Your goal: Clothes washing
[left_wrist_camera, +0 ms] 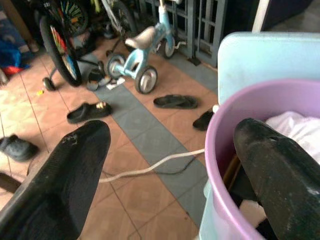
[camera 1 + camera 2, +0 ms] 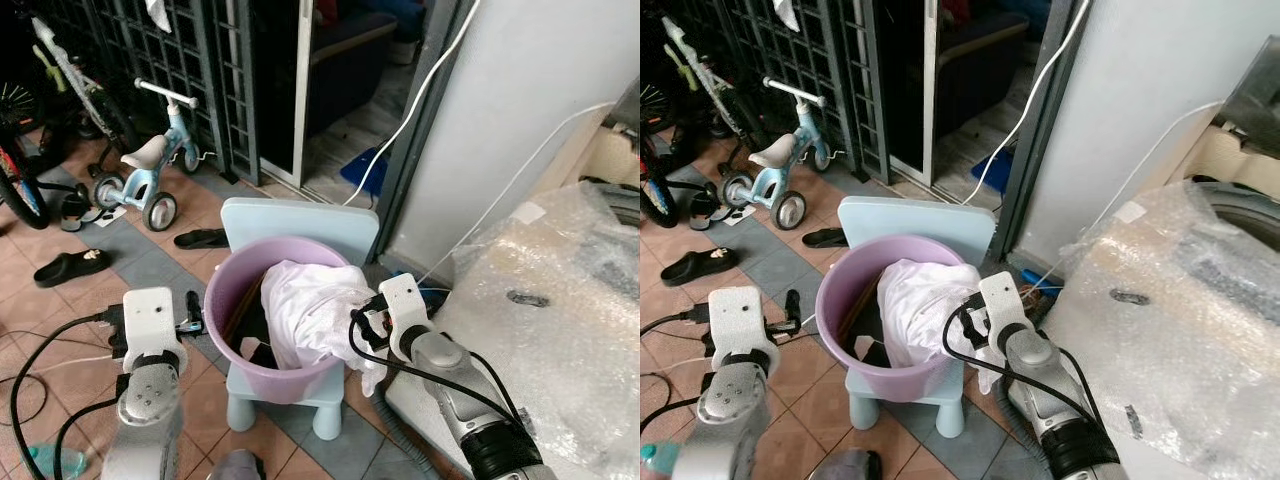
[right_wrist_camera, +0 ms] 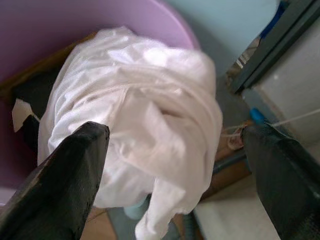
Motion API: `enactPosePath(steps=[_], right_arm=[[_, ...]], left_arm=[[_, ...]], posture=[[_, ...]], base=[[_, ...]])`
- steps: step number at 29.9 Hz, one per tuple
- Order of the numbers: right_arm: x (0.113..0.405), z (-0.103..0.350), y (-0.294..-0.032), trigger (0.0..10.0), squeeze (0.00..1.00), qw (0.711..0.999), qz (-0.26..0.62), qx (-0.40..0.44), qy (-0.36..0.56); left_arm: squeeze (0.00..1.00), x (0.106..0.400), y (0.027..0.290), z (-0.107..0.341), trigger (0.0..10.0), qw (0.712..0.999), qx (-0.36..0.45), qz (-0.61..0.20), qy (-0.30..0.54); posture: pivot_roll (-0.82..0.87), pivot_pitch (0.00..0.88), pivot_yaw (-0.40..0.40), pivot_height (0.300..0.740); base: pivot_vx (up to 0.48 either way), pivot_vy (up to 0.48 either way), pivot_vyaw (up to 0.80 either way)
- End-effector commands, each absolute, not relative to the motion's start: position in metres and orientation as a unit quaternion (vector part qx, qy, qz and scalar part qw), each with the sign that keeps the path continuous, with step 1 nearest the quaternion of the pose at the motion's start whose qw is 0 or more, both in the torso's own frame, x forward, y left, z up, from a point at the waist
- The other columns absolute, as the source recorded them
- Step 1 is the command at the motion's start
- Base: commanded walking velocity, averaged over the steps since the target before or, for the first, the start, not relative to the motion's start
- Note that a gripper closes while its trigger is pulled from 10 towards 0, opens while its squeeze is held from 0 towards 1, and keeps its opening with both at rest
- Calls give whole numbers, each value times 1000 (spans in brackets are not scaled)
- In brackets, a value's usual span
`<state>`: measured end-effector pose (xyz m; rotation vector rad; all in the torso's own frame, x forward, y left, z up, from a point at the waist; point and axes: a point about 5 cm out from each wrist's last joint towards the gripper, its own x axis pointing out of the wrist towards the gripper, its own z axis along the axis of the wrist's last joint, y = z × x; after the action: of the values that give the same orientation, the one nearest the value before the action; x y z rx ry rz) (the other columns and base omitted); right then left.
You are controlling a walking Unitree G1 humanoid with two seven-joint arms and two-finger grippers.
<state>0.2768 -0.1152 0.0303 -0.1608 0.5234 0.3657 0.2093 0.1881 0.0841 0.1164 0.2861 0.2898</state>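
We find the right gripper (image 3: 175, 165) spread wide at the white garment (image 3: 140, 130), gripping nothing. The garment is heaped in the purple bucket (image 2: 232, 290) on the pale blue stool (image 2: 300, 225) — one end spilling over the rim. The left gripper (image 1: 175, 165) — also spread wide — is to the left of the bucket's rim. We read no writing.

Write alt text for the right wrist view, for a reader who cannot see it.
The open right gripper frames a crumpled white garment heaped over the rim of a purple tub, one black finger on each side and neither touching it. Dark clothing lies deeper in the tub.
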Motion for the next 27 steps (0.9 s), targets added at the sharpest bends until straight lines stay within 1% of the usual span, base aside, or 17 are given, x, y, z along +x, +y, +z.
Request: enactPosePath(steps=[1,2,3,5,10,13,14,15,16,22,27], right_arm=[[279,27,-114,10000,0,942,182,-72,273],[279,26,-110,10000,0,940,187,-69,277],[279,26,-109,10000,0,940,188,-69,278],[281,26,-103,10000,0,936,202,-69,281],[289,24,-96,10000,0,933,203,-75,288],[293,23,-93,10000,0,936,190,-51,293],[295,22,-93,1373,0,935,183,-53,298],[295,22,-93,1373,0,935,183,-53,298],[297,20,-91,0,0,936,176,-51,301],[303,21,-83,0,0,937,175,-55,297],[305,22,-81,0,0,939,176,-53,291]], left_arm=[[0,204,188,90,10000,977,62,145,143],[0,198,188,91,10000,976,64,148,149],[0,197,188,92,10000,975,64,148,150],[0,183,187,94,10000,974,64,150,161],[0,165,184,102,10000,971,65,154,172],[0,159,181,109,10000,971,62,156,171],[0,156,179,111,10000,971,60,156,173],[0,156,179,111,10000,971,60,156,173],[0,153,174,113,10000,971,57,149,179],[0,138,167,113,10000,969,53,142,197],[0,137,166,113,10000,966,50,148,204]], posture=[[140,92,-96,740],[151,116,-100,740],[151,116,-100,740],[177,176,-114,740],[203,244,-136,740],[211,265,-147,740],[216,274,-153,740],[216,274,-153,740],[222,286,-162,740],[226,302,-180,740],[223,301,-187,740]], base=[[0,0,0],[0,0,0],[0,0,0],[0,0,0],[0,0,0],[0,0,0],[0,0,0],[0,0,0],[0,0,0],[0,0,0],[0,0,0]])
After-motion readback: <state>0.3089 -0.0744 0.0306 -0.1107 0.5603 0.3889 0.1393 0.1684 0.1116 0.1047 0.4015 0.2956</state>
